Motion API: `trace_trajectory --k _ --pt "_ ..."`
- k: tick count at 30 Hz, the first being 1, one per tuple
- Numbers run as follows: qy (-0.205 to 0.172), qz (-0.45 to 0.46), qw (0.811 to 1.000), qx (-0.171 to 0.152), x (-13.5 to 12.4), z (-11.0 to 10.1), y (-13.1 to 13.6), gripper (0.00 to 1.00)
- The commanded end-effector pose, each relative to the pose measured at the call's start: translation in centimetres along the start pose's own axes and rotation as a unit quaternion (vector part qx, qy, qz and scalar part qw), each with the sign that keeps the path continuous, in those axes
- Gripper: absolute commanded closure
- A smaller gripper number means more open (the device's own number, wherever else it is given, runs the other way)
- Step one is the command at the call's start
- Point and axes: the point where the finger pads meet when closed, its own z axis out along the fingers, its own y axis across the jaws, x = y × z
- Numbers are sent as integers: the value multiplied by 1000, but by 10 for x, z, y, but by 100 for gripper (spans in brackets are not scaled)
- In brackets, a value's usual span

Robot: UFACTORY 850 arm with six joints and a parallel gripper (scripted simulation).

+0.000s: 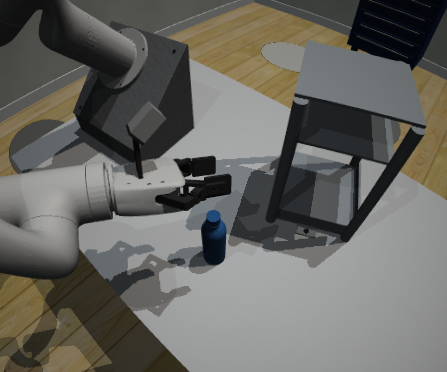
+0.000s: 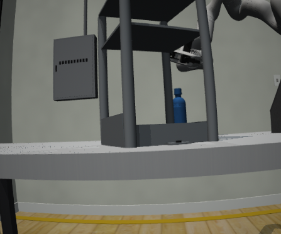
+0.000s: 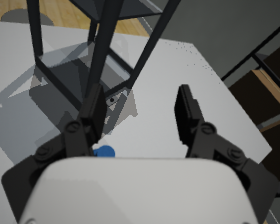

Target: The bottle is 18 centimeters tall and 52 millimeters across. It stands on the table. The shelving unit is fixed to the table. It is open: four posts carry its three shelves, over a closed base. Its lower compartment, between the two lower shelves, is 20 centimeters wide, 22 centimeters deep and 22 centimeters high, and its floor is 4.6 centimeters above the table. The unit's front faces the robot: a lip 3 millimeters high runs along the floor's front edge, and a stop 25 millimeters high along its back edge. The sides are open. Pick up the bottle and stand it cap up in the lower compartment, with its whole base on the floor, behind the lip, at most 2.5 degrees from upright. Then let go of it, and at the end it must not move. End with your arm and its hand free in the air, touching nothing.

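Standing cap up on the white bench (image 1: 325, 300), in front of the dark grey open shelving unit (image 1: 345, 145) and outside its lower compartment, the blue plastic bottle (image 1: 213, 237) is seen near the black two-fingered gripper (image 1: 209, 176). The jaws are held apart with nothing between them. The bottle's vertical long axis lies below and slightly to one side of the jaws, so a descent and sideways shift is judged necessary.

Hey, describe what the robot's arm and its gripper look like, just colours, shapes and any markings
The arm is made of thick, rounded, pale grey-white tubes with smooth elbow bends and thin seam rings at the wrist. Its last white segment has a few small dark dots on top. The gripper is matte black, with jointed linkage bars showing round pivot screws and two flat rectangular fingers. No cables or lettering are visible.
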Motion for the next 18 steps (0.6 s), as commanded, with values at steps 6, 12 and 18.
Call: trace_trajectory --k 6,12,18 --pt "10 85 992 -96 1 1 -1 26" --pt "12 112 986 -124 0 1 -1 26" --pt "16 148 976 -159 -1 2 -1 26"
